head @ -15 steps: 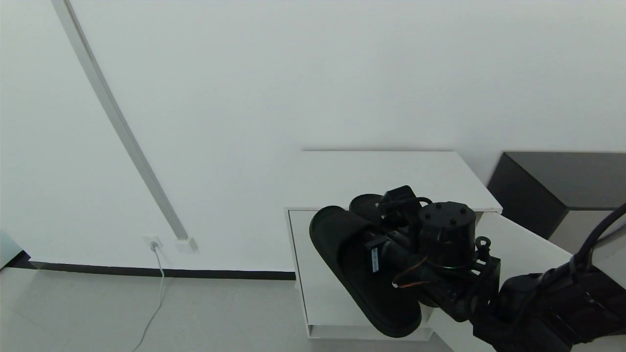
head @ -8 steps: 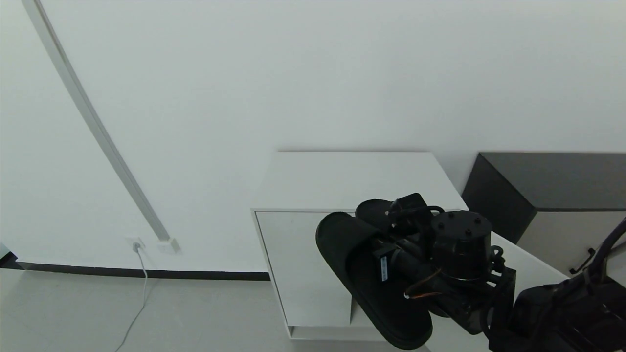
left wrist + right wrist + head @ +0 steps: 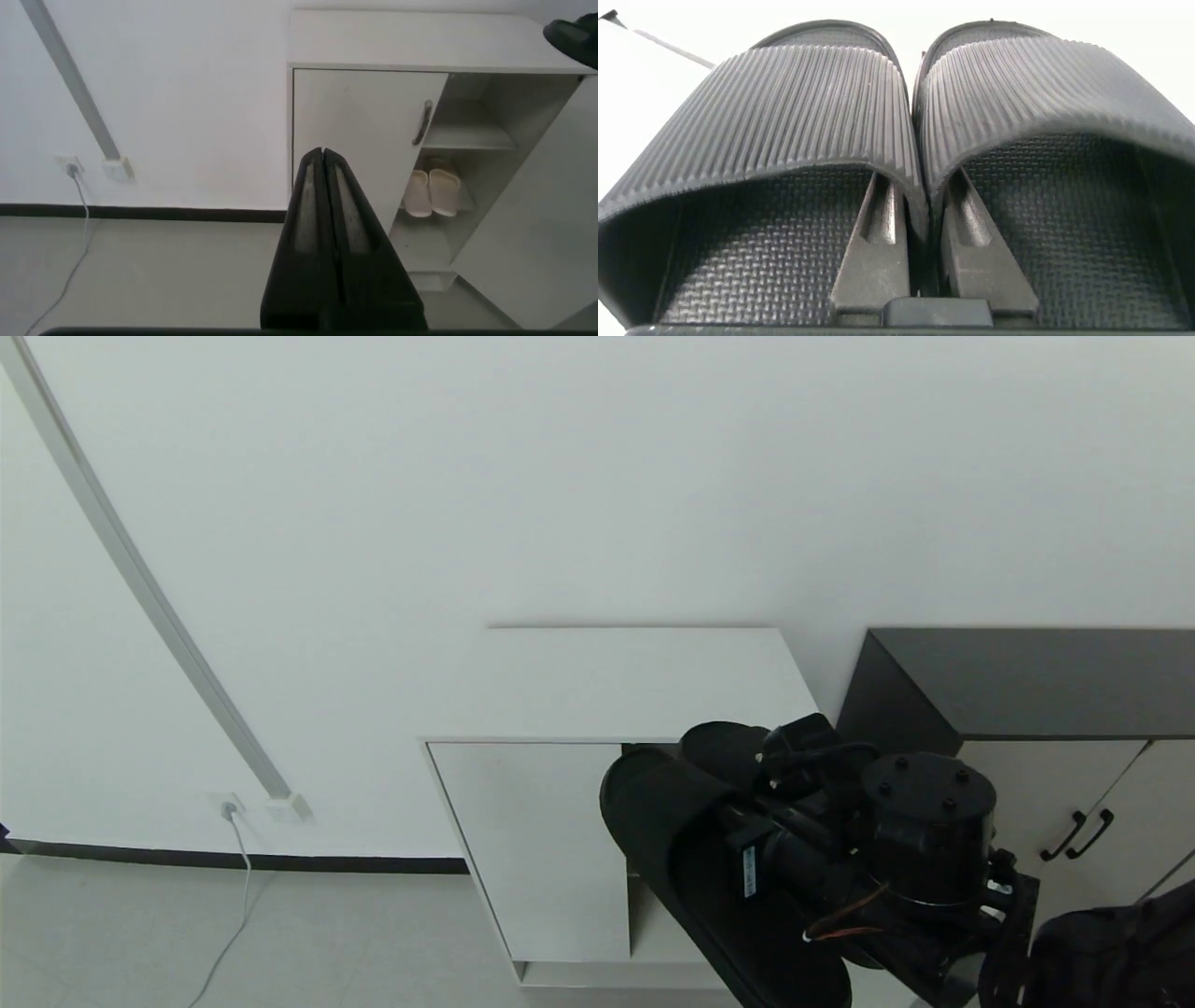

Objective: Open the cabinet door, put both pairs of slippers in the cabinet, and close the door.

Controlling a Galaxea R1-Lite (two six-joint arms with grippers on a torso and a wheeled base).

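1. Black slippers [image 3: 691, 840]: 2, i.e. 1 pr, side by side on the right hand [image 3: 918, 201], 1 finger in each.
2. Light slippers [image 3: 432, 191]: 2, i.e. 1 pr, inside the white cabinet [image 3: 635, 681].
3. Cabinets: 2. White cabinet w/ 1 door handle [image 3: 425, 121]. Dark cabinet [image 3: 1027, 681] at its 3 o'clock w/ 2 black handles [image 3: 1065, 836].
4. Hands: 2, the right hand plus the left hand [image 3: 323, 159].
5. Wall socket [image 3: 227, 807]: 1, at 9 o'clock of the white cabinet.
6. Wall strip [image 3: 140, 588]: 1, running up from the socket toward 11 o'clock.
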